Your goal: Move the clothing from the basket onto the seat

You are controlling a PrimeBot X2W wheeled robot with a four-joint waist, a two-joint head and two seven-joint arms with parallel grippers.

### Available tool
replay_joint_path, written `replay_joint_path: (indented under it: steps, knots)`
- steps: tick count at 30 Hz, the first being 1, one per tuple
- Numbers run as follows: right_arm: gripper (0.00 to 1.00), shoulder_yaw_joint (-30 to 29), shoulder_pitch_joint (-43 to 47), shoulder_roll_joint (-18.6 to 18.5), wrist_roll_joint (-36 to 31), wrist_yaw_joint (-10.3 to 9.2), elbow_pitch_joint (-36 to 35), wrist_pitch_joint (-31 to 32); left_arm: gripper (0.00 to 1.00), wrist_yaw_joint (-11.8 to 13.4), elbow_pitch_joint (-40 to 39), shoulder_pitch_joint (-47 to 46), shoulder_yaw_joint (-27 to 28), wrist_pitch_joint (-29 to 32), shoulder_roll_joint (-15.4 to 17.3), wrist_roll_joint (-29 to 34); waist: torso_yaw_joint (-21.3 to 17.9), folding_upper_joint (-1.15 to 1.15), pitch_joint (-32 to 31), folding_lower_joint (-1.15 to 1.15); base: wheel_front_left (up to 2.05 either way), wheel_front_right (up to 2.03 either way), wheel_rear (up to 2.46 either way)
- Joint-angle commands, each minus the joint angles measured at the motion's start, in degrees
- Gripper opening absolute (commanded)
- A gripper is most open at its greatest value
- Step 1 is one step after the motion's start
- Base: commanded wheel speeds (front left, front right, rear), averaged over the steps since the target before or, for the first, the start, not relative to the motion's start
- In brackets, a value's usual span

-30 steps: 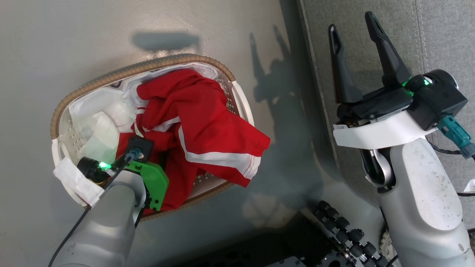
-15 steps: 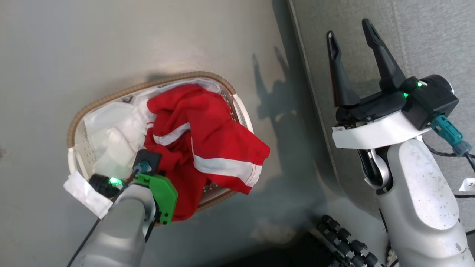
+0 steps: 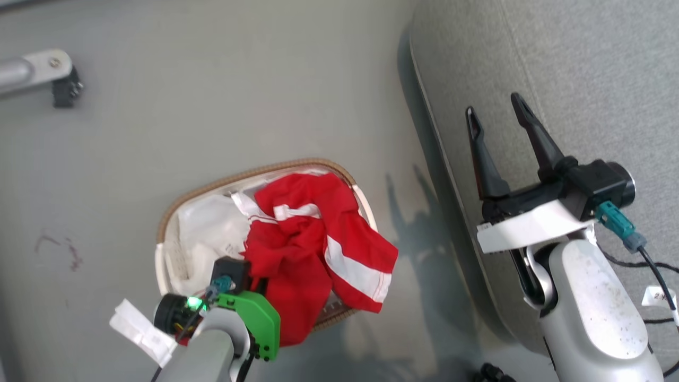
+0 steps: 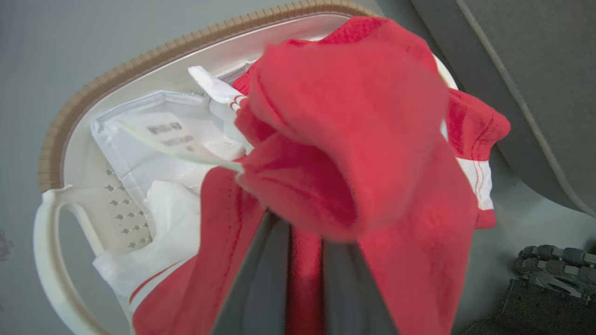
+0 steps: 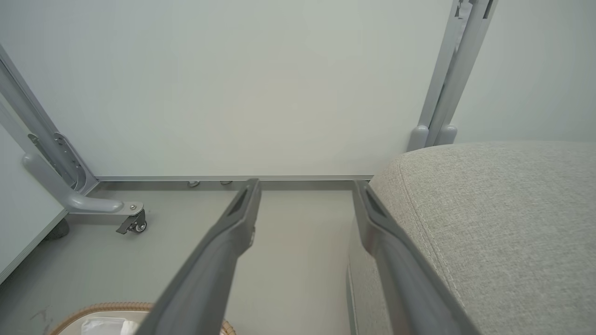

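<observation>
- The clothing [image 3: 313,249], red with broad white stripes, lies bunched in the right half of the basket [image 3: 212,185], low and centre-left in the head view.
- One striped flap hangs over the basket's right rim, above the grey floor [image 3: 212,79]. No part of the cloth touches the seat [image 3: 557,63].
- The seat, a grey fabric cushion, takes up the upper right of the head view and stands apart from the basket, with a strip of floor between them.
- A white liner [image 3: 207,233] shows in the left half of the basket, beside the red cloth.
- The left gripper [image 4: 305,242] rises from the bottom centre of the left wrist view. Its two dark fingers [image 4: 260,279] sit close together with a strip of red cloth pinched between them, and their tips are buried under a raised fold.
- In the head view the left wrist, with its green part [image 3: 260,318], sits at the basket's lower edge.
- The right gripper [image 3: 493,106] is at centre right of the head view, over the seat's left edge. Its fingers [image 3: 480,154] are spread wide and hold nothing.
- In the right wrist view the seat's rounded corner is at the right and a bit of the basket rim at the lower left.
- A metal leg with a small wheel [image 3: 32,69] stands at the upper left of the head view.
</observation>
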Motion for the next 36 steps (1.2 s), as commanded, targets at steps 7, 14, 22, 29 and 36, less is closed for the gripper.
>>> replay_joint_path:
  steps: [7, 14, 22, 29, 36]
  knots:
    - [1.0, -1.05, 5.15, -0.25, -0.24, -0.05, 1.87, -0.1, 0.0, 0.82, -9.17, 7.09, 4.18, -0.19, 0.02, 2.17, 4.94, 0.0, -13.16, 0.0, 0.0, 0.0, 0.0]
    - [1.0, -0.94, 8.94, -0.25, -0.58, -0.05, 2.71, -0.1, 0.0, 0.56, -18.51, 11.42, 8.95, -0.13, -0.1, 4.86, 6.09, 0.0, -18.2, 0.0, 0.0, 0.0, 0.0]
    - [1.0, -0.21, 12.25, -0.25, -0.83, -0.05, 3.7, -0.1, 0.0, -0.15, -29.7, 14.0, 12.49, -0.14, -0.14, 4.09, 6.96, 0.0, -22.69, 0.0, 0.0, 0.0, 0.0]
    - [1.0, 1.28, 15.32, -0.26, -0.8, -0.06, 4.91, -0.1, 0.0, -0.31, -36.99, 15.12, 13.51, -0.13, -0.14, 1.57, 7.58, 0.0, -26.89, 0.0, 0.0, 0.0, 0.0]
    - [1.0, 3.67, 17.78, -0.61, -0.66, -0.05, 6.37, -0.09, 0.0, -0.49, -43.19, 14.27, 12.83, -0.14, -0.12, -0.07, 8.53, 0.0, -29.53, 0.0, 0.0, 0.0, 0.0]
